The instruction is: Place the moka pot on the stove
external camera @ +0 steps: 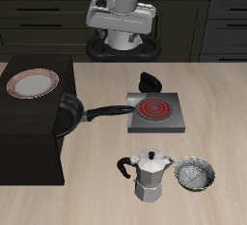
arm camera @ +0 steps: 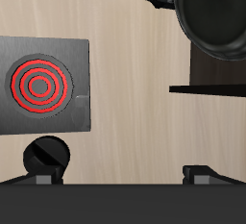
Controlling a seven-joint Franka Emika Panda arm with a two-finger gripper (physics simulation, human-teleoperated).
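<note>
The moka pot, silver and faceted with a black side handle, stands upright near the table's front edge. It does not show in the wrist view. The stove, a flat grey hotplate with a red spiral coil, lies mid-table, farther back than the pot; it also shows in the wrist view with its black knob. My gripper hangs high at the table's back, well away from the pot. In the wrist view the gripper is open and empty, with the fingertips set wide apart.
A black frying pan sticks out of the open side of a dark shelf, its handle reaching toward the stove; it also shows in the wrist view. A red-rimmed plate lies on top of that shelf. A grey speckled bowl stands beside the moka pot.
</note>
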